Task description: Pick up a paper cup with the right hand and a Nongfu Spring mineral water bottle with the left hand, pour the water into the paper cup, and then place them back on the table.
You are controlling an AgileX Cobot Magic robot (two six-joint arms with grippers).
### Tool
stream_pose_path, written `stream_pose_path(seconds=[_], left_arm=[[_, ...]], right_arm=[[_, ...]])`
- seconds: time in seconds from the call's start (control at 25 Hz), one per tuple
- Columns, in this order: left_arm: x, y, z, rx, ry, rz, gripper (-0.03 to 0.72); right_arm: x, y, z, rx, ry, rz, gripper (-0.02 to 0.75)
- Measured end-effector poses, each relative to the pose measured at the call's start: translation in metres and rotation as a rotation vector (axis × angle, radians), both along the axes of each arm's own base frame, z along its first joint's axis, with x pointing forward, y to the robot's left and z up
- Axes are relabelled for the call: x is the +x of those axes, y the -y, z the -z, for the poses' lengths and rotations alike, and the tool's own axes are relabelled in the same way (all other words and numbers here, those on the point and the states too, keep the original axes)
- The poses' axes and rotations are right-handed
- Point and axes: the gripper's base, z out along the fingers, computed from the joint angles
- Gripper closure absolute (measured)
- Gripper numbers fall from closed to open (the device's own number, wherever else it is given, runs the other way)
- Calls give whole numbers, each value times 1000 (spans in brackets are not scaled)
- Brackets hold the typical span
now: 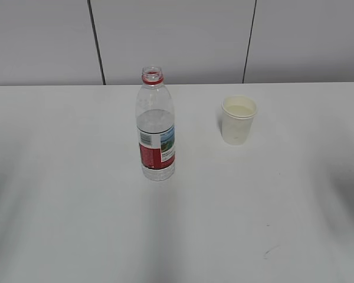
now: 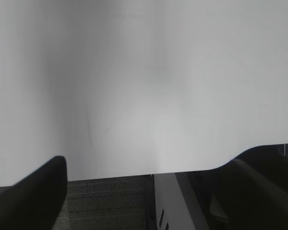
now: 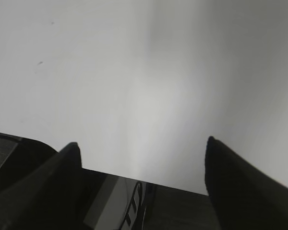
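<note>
A white desk (image 1: 76, 224) fills the exterior view, its far edge meeting a grey panelled wall (image 1: 177, 35). The Nongfu Spring mineral water bottle (image 1: 156, 130) stands upright and uncapped near the middle, holding water (image 1: 154, 121) to about two thirds of its height. The paper cup (image 1: 238, 120) stands upright to its right and slightly farther back, well apart from the bottle, with liquid inside. A small dark scuff mark (image 1: 270, 251) lies near the front right. Wide bare desk surface surrounds both things on every side. Neither arm appears in the exterior view.

In the left wrist view, the left end effector (image 2: 149, 191) sits low at the desk's near edge, where the white surface gives way to dark floor; its two dark fingers (image 2: 33, 201) are spread wide and hold nothing.

In the right wrist view, the right end effector (image 3: 141, 184) likewise hangs at the desk's edge, fingers (image 3: 240, 187) spread wide apart and empty, pointing across bare white surface.
</note>
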Motion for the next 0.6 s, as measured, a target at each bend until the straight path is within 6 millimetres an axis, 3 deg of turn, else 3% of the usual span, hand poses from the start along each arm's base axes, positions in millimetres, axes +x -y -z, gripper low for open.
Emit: stream_pose_path(seconds=[0.32, 0.6], left_arm=[[-18, 2, 14, -28, 45, -8, 97], [-32, 2, 6, -29, 173, -8, 97]], right_arm=[[-20, -5, 8, 18, 10, -1, 152], [-38, -9, 8, 15, 43, 1, 153]])
